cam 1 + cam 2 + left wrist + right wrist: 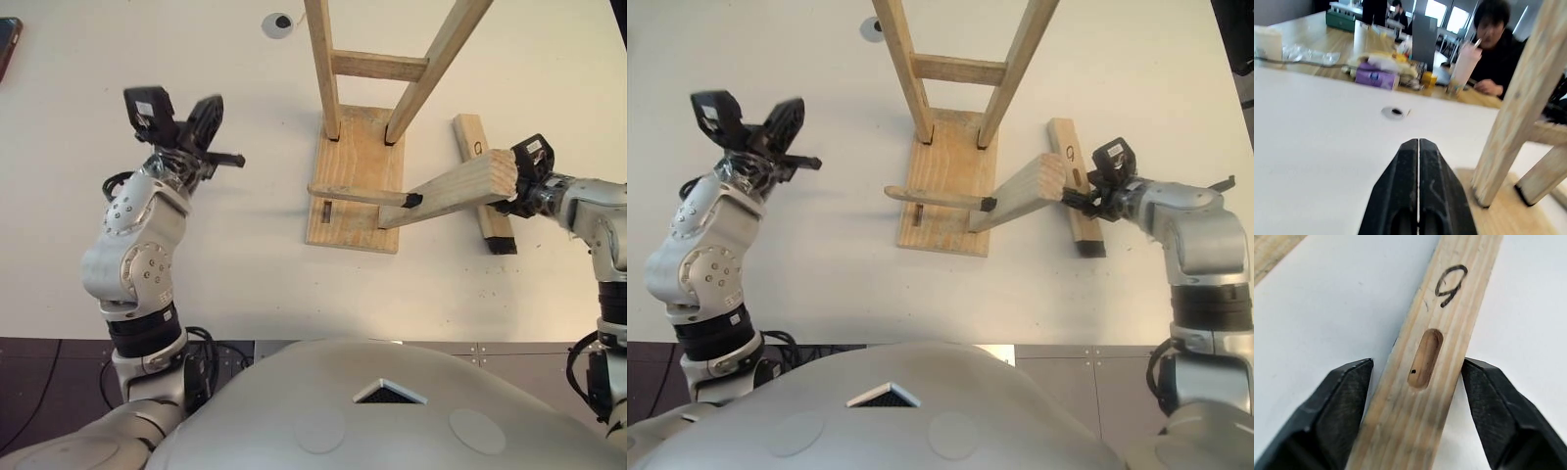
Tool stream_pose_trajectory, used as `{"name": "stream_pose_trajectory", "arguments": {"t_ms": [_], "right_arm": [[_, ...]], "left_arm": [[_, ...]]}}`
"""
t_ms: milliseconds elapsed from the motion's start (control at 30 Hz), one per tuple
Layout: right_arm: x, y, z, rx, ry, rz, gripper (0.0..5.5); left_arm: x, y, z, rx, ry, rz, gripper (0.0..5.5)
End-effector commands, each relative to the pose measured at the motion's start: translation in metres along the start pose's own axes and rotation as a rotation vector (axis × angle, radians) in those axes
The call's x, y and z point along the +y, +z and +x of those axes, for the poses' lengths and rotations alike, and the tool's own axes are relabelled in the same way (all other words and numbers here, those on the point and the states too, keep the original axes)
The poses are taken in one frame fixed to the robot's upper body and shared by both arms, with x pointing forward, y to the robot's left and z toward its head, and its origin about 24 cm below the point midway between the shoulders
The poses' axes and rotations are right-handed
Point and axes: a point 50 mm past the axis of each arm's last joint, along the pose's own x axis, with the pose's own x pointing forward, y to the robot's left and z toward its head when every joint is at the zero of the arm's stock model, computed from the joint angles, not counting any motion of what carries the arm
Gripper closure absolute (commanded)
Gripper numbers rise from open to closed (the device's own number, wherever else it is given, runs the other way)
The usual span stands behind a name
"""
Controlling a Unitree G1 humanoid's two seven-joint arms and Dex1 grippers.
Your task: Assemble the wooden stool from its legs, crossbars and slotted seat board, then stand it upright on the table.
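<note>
Surface: white table [225, 255] with a round cable hole [282, 22]; cluttered wooden desks [1376, 54] beyond.
Seat board [353, 235]: flat on the table, two legs [323, 69] upright in it, joined by a crossbar [380, 66].
Marking: handwritten "9" [1449, 284] on the loose leg [1454, 328].
Right gripper [1418, 364]: partly open, closing, astride that leg.
Left gripper [1418, 147]: pinched closed, raised left of the board.

A handwritten "9" is read in dark ink on the wooden leg [1415, 401] lying on the worktop [1327, 308], at twelve o'clock from its oval slot [1425, 358].
</note>
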Motion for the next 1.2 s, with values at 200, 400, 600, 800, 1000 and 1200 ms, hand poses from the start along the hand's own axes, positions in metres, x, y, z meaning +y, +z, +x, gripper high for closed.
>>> {"name": "stream_pose_trajectory", "arguments": {"t_ms": [200,400,600,800,1000,1200], "right_arm": [[-0.001,-0.054,-0.006,0.108,-0.022,0.11,3.44],[-0.039,0.113,-0.03,-0.703,-0.226,-0.069,3.48],[0.027,0.249,-0.119,-1.324,0.371,-0.348,3.48],[0.077,0.256,-0.116,-1.251,0.826,-0.531,3.48],[0.092,0.242,-0.101,-1.11,0.964,-0.587,3.48],[0.098,0.236,-0.087,-0.999,1.005,-0.632,3.48]], "left_arm": [[-0.022,0.061,0.015,-0.381,-0.157,0.058,5.5],[-0.036,0.091,0.019,-0.544,-0.471,-0.082,5.07],[-0.071,0.145,0.03,-0.648,-0.932,-0.129,4.13],[-0.082,0.16,0.033,-0.676,-1.069,-0.19,3.15],[-0.089,0.151,0.03,-0.634,-1.109,-0.198,2.87],[-0.092,0.139,0.033,-0.61,-1.111,-0.208,2.87]]}}
